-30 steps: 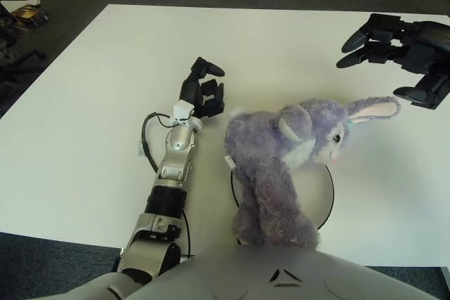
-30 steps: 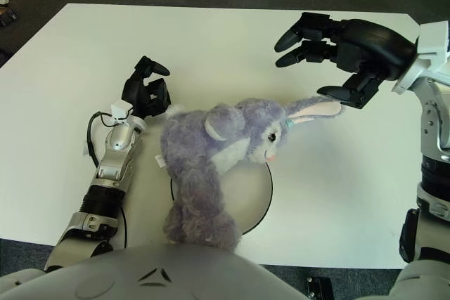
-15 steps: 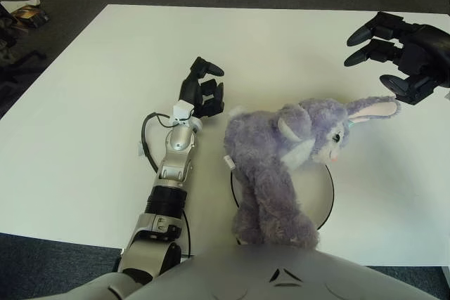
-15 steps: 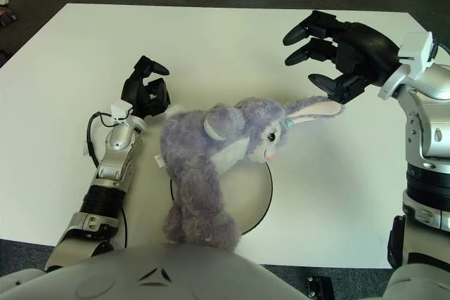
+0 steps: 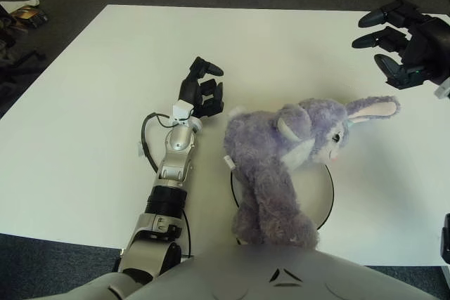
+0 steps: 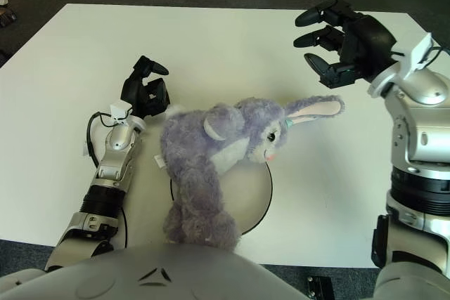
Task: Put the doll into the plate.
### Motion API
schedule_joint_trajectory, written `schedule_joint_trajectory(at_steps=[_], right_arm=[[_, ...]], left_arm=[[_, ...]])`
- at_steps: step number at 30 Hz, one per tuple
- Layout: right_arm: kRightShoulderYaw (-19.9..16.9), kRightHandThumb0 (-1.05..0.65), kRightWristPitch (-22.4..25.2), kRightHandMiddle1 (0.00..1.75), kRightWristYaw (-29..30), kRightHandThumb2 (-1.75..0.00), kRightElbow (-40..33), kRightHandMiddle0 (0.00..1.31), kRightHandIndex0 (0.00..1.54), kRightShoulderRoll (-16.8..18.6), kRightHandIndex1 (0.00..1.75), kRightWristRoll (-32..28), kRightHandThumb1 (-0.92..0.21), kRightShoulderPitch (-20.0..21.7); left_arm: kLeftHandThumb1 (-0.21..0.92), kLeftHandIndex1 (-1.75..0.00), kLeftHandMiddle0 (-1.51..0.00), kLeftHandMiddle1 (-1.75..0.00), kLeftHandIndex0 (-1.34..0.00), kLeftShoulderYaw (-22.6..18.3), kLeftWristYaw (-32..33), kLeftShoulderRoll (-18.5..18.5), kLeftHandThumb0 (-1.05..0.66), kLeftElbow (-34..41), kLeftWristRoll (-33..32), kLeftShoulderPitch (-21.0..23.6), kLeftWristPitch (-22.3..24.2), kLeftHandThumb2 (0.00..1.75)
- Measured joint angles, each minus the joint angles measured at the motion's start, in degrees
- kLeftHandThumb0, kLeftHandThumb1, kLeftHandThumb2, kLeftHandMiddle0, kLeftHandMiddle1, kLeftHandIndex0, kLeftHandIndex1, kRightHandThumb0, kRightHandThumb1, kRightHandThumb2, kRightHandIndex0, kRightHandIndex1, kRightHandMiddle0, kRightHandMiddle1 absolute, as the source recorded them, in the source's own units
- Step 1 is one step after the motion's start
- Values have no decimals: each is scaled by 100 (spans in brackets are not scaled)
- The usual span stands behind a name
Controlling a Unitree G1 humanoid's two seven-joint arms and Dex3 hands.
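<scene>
A purple plush rabbit doll [image 5: 281, 156] lies across the white plate [image 5: 318, 194], its body and legs over the plate's left half and its head and pink-lined ear [image 5: 373, 109] reaching right past the rim. My right hand [image 6: 337, 43] hovers above and beyond the ear, fingers spread, holding nothing. My left hand [image 5: 202, 93] shows just left of the doll on the white table [image 5: 105, 103], fingers curled and empty.
A black cable [image 5: 145, 138] loops beside my left forearm. The table's near edge runs close under the plate. Dark carpet surrounds the table, with small items [image 5: 24, 12] on the floor at far left.
My right hand has moved a little further up and to the right. Doll, plate and left hand have not moved.
</scene>
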State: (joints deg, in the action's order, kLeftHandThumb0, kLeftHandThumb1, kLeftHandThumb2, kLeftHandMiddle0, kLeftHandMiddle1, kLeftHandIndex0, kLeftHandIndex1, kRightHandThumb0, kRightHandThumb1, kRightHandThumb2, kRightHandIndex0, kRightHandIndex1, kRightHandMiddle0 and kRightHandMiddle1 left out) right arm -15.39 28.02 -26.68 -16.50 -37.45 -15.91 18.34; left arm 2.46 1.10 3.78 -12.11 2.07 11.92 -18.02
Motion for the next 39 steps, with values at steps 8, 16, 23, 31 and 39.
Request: schedule_joint_trajectory(at_steps=[8, 16, 23, 31, 39], right_arm=[[157, -41, -558, 145, 784, -99, 107, 17, 28, 494, 121, 699, -48, -184], [273, -37, -1124, 163, 1140, -70, 545, 36, 28, 693, 137, 1075, -72, 0], [354, -19, -1460, 167, 1606, -72, 1083, 35, 28, 1094, 147, 1268, -73, 54], [221, -1, -2088, 165, 2062, -86, 1997, 35, 39, 1712, 159, 1192, -63, 56], [79, -1, -2571, 167, 2267, -93, 2419, 45, 40, 2012, 154, 1055, -56, 170]], left_arm=[[61, -175, -104, -175, -39, -23, -57, -5, -40, -26, -64, 23, 18, 94], [61, -175, -105, -175, -39, -39, -58, -14, -40, -79, -64, 46, 17, 93], [61, -175, -104, -175, -39, -63, -58, -13, -40, -138, -102, 93, 17, 94], [61, -175, -104, -175, -39, -88, -58, 7, -40, -156, -135, 107, 16, 93], [62, -175, -103, -175, -38, -117, -57, 20, -40, -170, -136, 114, -8, 93]])
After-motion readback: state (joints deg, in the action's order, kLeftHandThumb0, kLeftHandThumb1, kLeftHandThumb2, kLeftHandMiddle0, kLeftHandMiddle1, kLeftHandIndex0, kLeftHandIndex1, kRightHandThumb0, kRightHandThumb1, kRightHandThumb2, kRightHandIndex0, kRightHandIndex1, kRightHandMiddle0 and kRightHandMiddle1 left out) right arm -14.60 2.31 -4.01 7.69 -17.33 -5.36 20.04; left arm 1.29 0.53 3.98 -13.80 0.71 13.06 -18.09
